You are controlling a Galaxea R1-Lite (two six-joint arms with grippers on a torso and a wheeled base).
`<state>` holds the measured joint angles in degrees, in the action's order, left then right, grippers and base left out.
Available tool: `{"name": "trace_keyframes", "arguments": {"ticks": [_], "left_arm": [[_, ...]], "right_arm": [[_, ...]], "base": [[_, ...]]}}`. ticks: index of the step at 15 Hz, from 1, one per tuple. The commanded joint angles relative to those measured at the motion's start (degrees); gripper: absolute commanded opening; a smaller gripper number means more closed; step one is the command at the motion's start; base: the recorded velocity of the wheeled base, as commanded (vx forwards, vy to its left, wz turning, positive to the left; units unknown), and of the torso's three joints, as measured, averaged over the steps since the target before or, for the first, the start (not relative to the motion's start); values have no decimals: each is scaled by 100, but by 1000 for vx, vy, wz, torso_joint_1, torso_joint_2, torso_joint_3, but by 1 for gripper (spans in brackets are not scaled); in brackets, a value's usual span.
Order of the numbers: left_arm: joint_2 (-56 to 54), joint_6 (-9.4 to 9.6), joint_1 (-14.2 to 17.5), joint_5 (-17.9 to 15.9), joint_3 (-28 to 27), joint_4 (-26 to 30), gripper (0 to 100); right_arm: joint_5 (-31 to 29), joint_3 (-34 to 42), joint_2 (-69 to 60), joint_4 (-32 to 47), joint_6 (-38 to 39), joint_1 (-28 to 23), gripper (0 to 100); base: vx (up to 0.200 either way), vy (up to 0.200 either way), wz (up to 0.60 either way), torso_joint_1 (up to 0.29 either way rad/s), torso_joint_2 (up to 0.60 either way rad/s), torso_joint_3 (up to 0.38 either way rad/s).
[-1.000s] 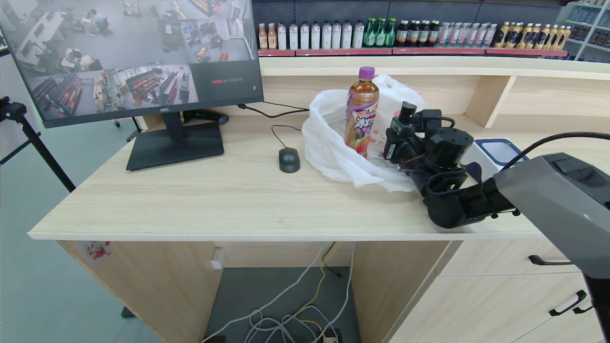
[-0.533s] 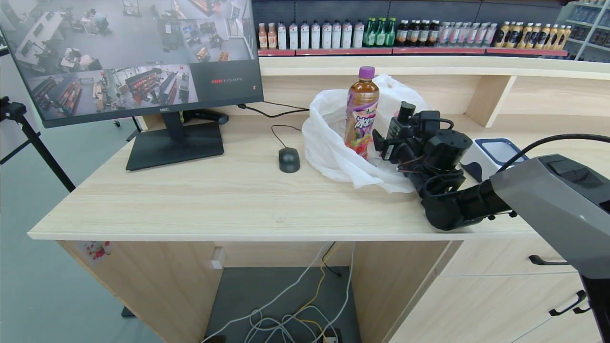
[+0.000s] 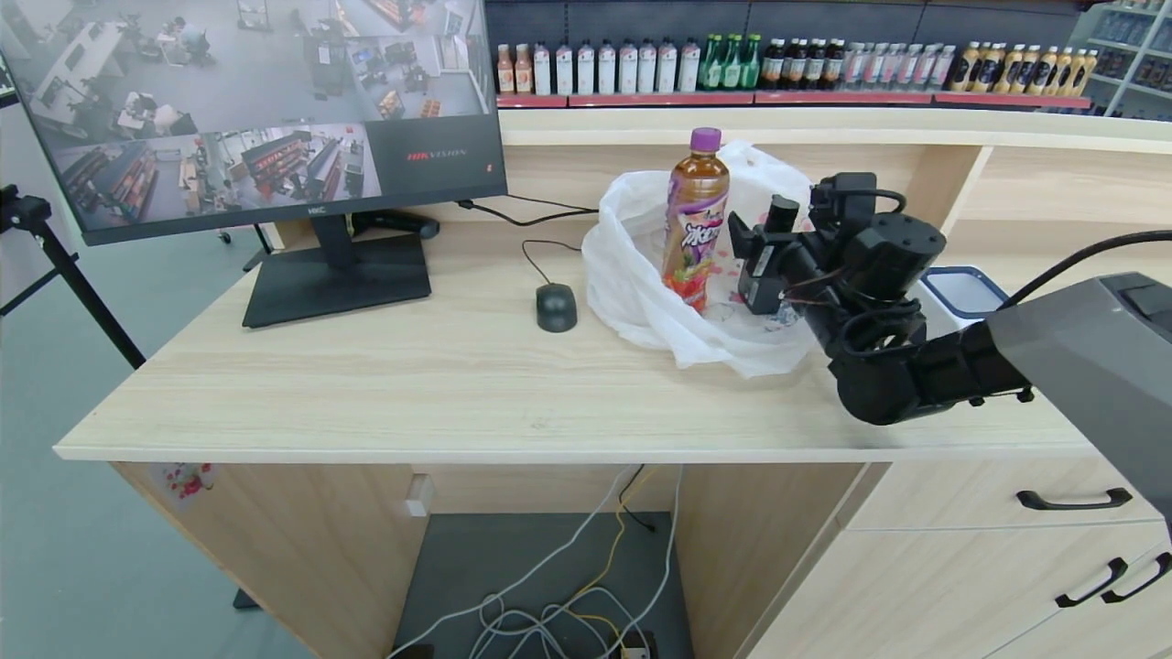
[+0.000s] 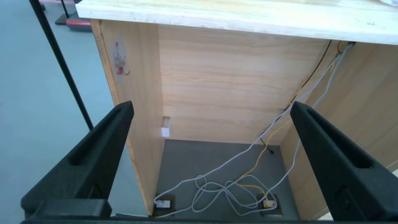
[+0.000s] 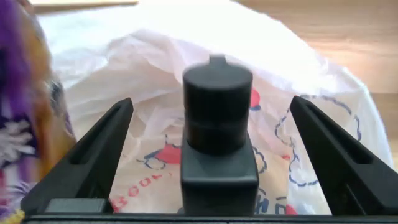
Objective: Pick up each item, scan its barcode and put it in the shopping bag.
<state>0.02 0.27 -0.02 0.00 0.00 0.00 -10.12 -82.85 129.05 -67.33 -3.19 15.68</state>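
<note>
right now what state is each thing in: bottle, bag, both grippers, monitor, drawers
bottle: upright, capped, standing inside the bag
shopping bag: mouth open, sitting on the counter
right gripper: open, empty, at the bag beside the bottle
left gripper: open, empty, low in front of the desk
monitor: on, showing camera feeds
drawers: shut

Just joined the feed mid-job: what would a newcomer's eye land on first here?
First, the purple-capped bottle standing upright inside the white shopping bag at the far side of the counter. Next, the right gripper, open, just right of the bottle at the bag's right side. Then the big monitor on the counter's left, showing camera feeds.
</note>
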Motion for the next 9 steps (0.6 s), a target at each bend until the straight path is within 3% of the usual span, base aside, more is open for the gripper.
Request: {"name": "trace_keyframes", "arguments": {"ticks": [1,6,9], "left_arm": [[-2,0,2,0,0,0,100],[-2,0,2,0,0,0,100],[-2,0,-6,0,0,0,100]], "right_arm": [[-34,14,-504,-26,-15,76,100],[-25,717,-1848,9,-6,120,100],[-34,2748,-3553,-52,29,120,100]], "base": [[0,0,0,0,0,0],[0,0,0,0,0,0],[0,0,0,0,0,0]]}}
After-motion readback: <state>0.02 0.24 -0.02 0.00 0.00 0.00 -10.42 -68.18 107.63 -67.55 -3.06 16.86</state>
